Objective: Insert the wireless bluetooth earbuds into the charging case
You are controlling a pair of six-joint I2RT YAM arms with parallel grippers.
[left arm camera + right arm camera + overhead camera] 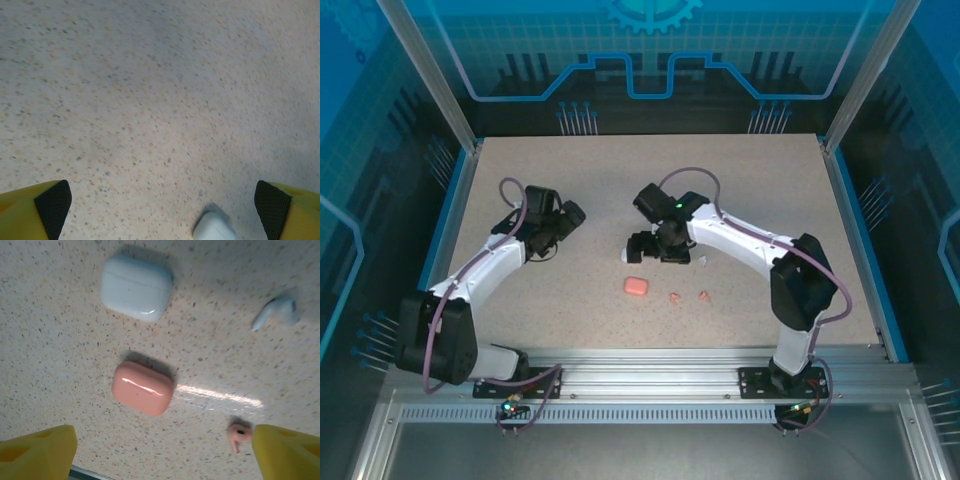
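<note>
The speckled bench (760, 180) is carrying everything here. The left arm (490, 265) and the right arm (750, 245) are both reaching in over it. The left fingers (52, 205) are standing spread wide and gripping nothing, hovering over bare surface. A rounded white piece (214, 227) is poking in between them at the near edge, closer to the finger on the view's right; which item it is cannot be told.

The right fingers (40, 452) are spread wide too, holding nothing. The white charging case (136, 287) is lying shut, well ahead of them and toward the finger on the view's left. The pink charging case (143, 388) is sitting closed, nearer in, ahead of the gap between the two fingers and apart from both.

Now the small pieces, all loose on the bench. The white earbud (277, 312) is resting well ahead of the finger on the view's right. One pink earbud (239, 436) is lying just beside that finger's inner edge. In the overhead view a second pink earbud (675, 296) is lying near it, beside the pink case.
</note>
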